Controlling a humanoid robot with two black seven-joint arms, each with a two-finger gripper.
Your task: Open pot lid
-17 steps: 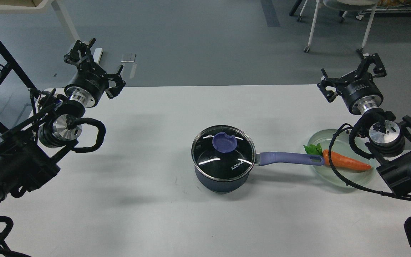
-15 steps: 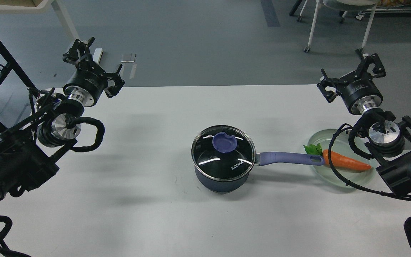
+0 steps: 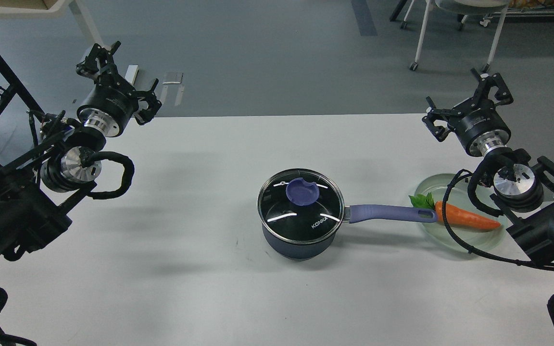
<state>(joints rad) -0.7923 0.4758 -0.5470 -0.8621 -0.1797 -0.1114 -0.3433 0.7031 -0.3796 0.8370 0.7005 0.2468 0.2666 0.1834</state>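
The dark navy pot stands in the middle of the white table, its long purple handle pointing right. The clear glass lid with a purple knob and white KONKA print sits flat on the pot. My left gripper is open and empty, high over the table's far left corner, far from the pot. My right gripper is open and empty over the far right edge, well away from the lid.
A pale green glass plate at the right holds an orange carrot with green leaves; the pot handle's end reaches its rim. A black cable from my right arm hangs over the plate. Chair legs stand beyond the table.
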